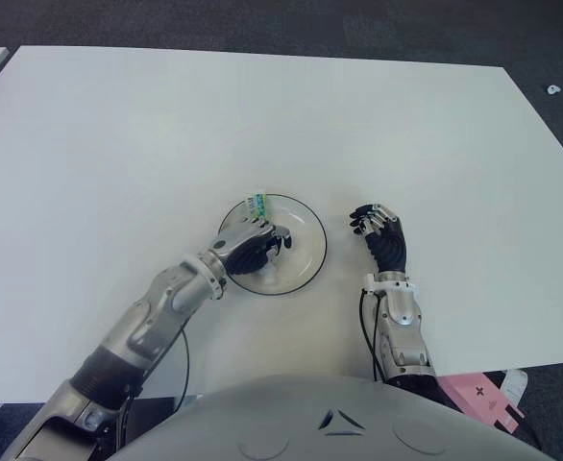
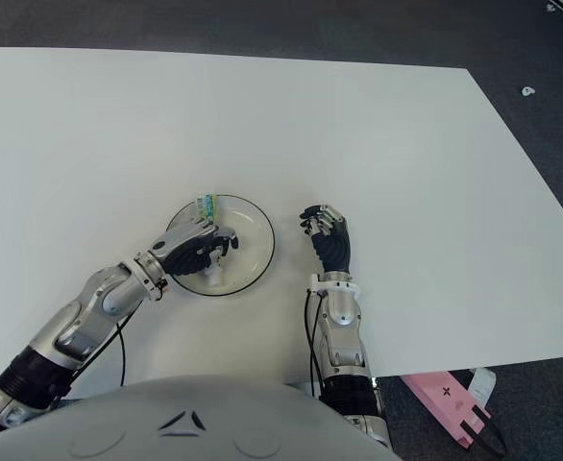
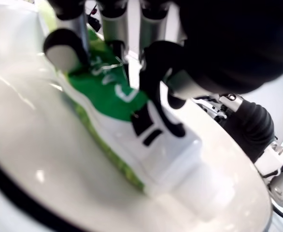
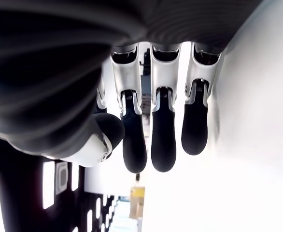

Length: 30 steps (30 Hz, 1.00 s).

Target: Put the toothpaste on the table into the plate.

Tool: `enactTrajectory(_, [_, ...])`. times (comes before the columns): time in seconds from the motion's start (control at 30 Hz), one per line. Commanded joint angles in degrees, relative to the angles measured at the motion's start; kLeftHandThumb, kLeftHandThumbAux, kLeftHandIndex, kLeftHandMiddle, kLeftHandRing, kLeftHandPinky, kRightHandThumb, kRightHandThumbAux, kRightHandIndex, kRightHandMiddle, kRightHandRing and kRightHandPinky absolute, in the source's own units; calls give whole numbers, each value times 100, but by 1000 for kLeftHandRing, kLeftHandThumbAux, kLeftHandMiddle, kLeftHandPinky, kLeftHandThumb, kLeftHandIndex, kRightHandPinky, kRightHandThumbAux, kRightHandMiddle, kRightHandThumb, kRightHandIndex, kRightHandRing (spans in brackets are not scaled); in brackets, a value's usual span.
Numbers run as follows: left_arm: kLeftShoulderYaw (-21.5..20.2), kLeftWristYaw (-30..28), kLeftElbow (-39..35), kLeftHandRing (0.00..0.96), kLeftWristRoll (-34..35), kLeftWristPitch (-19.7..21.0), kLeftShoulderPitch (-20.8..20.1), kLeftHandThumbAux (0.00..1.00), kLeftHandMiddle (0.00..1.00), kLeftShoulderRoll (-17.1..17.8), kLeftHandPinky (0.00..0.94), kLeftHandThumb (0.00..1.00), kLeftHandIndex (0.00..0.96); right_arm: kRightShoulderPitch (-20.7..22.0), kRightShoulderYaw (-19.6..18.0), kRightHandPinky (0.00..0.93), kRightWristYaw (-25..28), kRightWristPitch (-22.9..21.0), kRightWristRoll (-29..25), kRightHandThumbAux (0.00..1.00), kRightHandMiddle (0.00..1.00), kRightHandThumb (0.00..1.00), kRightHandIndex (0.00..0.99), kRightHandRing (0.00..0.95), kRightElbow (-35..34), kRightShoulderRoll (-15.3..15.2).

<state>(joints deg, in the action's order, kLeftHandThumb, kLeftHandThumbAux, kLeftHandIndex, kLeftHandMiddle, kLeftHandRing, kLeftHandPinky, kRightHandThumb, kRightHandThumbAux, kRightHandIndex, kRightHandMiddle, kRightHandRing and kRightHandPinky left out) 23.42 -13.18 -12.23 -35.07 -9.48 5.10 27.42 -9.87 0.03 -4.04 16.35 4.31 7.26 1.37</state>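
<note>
Toothpaste (image 3: 132,121), one tube, lies in one plate (image 1: 305,264), left hand (image 1: 253,245) gripping it.

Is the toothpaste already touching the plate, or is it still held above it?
Touching. In the left wrist view the toothpaste lies on the plate, with no gap beneath, while the left hand grips it.

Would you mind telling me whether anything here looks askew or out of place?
Only slightly: the toothpaste, gripped by the left hand, sticks out past the plate rim at its far end. The right hand hangs open beside the plate.
</note>
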Motion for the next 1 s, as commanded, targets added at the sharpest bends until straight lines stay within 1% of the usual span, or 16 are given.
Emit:
enactTrajectory(0.03, [-2, -245, -92, 909, 59, 125, 246, 669, 553, 40, 894, 849, 406, -162, 17, 518, 46, -174, -47, 730, 507, 707, 429, 517, 240, 5])
enactTrajectory(0.4, [-228, -294, -341, 884, 292, 230, 425, 670, 551, -13, 869, 848, 398, -135, 7, 503, 49, -253, -58, 730, 493, 708, 428, 508, 235, 28])
enactTrajectory(0.47, [-276, -219, -363, 861, 317, 271, 457, 668, 553, -98, 824, 848, 399, -131, 5, 506, 42, -285, -56, 730, 491, 708, 429, 508, 228, 32])
enactTrajectory(0.5, [-296, -195, -375, 835, 329, 289, 475, 667, 554, -132, 774, 847, 399, -132, 5, 509, 38, -298, -54, 730, 491, 708, 429, 508, 222, 33])
enactTrajectory(0.6, [-350, -243, -504, 786, 379, 400, 520, 665, 551, -213, 685, 845, 397, -139, 8, 509, 23, -332, -37, 730, 491, 708, 429, 508, 196, 37])
enactTrajectory(0.63, [-363, -280, -574, 737, 392, 455, 534, 667, 547, -240, 616, 843, 391, -144, 10, 504, 19, -345, -32, 730, 490, 708, 429, 505, 182, 38])
enactTrajectory(0.67, [-374, -306, -637, 719, 406, 516, 553, 667, 545, -268, 591, 842, 388, -148, 12, 502, 21, -359, -29, 730, 490, 708, 429, 505, 169, 37])
enactTrajectory(0.7, [-381, -320, -677, 642, 414, 560, 566, 669, 536, -286, 506, 838, 382, -150, 14, 499, 22, -370, -28, 730, 490, 708, 429, 503, 159, 37])
enactTrajectory(0.73, [-386, -323, -705, 592, 409, 596, 578, 670, 530, -296, 450, 836, 379, -154, 18, 497, 27, -372, -28, 730, 491, 707, 429, 501, 153, 35])
enactTrajectory(0.77, [-398, -309, -744, 543, 397, 583, 590, 614, 498, -286, 412, 805, 343, -154, 21, 497, 34, -362, -28, 730, 491, 707, 429, 501, 154, 33])
enactTrajectory(0.8, [-405, -300, -772, 406, 387, 570, 597, 526, 369, -277, 332, 732, 226, -155, 22, 498, 39, -354, -29, 730, 493, 707, 428, 501, 156, 31])
enactTrajectory(0.83, [-410, -294, -790, 317, 381, 562, 601, 471, 286, -271, 281, 685, 150, -155, 23, 499, 41, -349, -29, 730, 494, 707, 428, 501, 157, 30])
enactTrajectory(0.87, [-424, -246, -803, 286, 380, 492, 614, 451, 256, -260, 262, 668, 123, -153, 23, 499, 48, -337, -32, 730, 494, 707, 428, 501, 164, 26])
enactTrajectory(0.9, [-434, -215, -809, 209, 380, 445, 623, 418, 178, -256, 227, 626, 78, -151, 24, 500, 52, -331, -33, 730, 495, 707, 428, 501, 169, 23])
enactTrajectory(0.93, [-451, -170, -817, 159, 385, 384, 642, 398, 127, -257, 204, 599, 50, -150, 24, 500, 59, -324, -38, 730, 496, 707, 428, 501, 173, 22])
enactTrajectory(1.0, [-474, -135, -825, 108, 388, 325, 664, 380, 72, -265, 184, 567, 25, -149, 24, 500, 66, -319, -44, 729, 496, 707, 428, 501, 175, 20])
